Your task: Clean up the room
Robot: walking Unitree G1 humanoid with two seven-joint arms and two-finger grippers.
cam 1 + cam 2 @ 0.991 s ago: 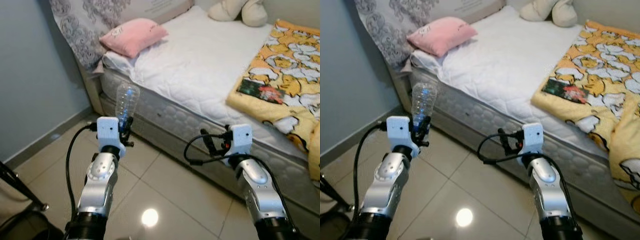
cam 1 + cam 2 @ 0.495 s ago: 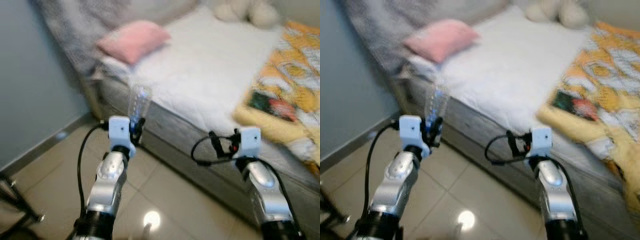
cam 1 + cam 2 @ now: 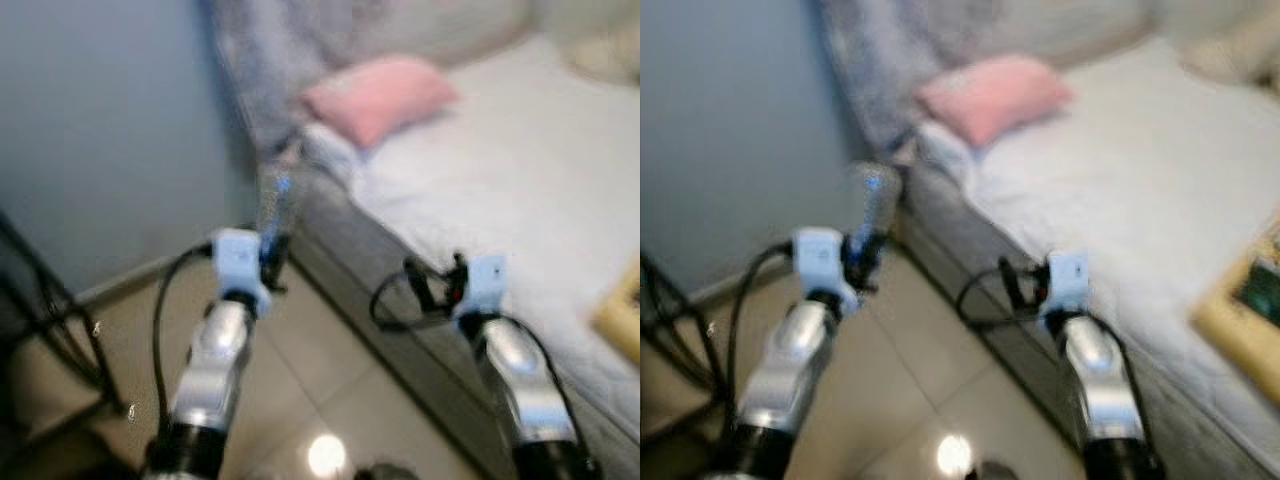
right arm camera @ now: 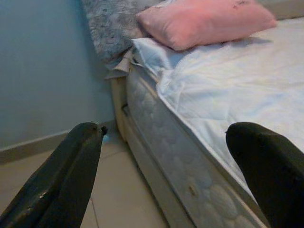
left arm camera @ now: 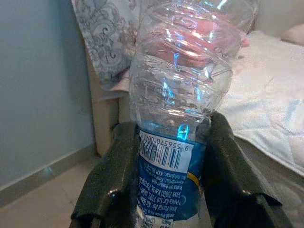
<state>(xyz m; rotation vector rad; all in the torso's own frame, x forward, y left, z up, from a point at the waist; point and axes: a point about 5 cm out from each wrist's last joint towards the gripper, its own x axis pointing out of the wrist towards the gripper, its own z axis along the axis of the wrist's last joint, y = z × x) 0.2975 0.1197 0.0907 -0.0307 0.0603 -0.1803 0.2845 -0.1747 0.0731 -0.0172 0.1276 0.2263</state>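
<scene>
I am carrying an empty plastic bottle [image 5: 178, 99] upside down, my left gripper [image 5: 166, 166] clamping it low on the label. My right gripper [image 4: 180, 156] is hanging spread and empty near the bed [image 4: 228, 99]. The thin wall is already buckling; I judge it could crumple, tip or slip while I am walking.

Head views are smearing with motion blur; wrist views are staying sharp.
A ceiling light is glaring off the floor tiles [image 3: 326, 452], and highlights are glinting on the clear bottle [image 5: 185, 85] under soft, even light.
</scene>
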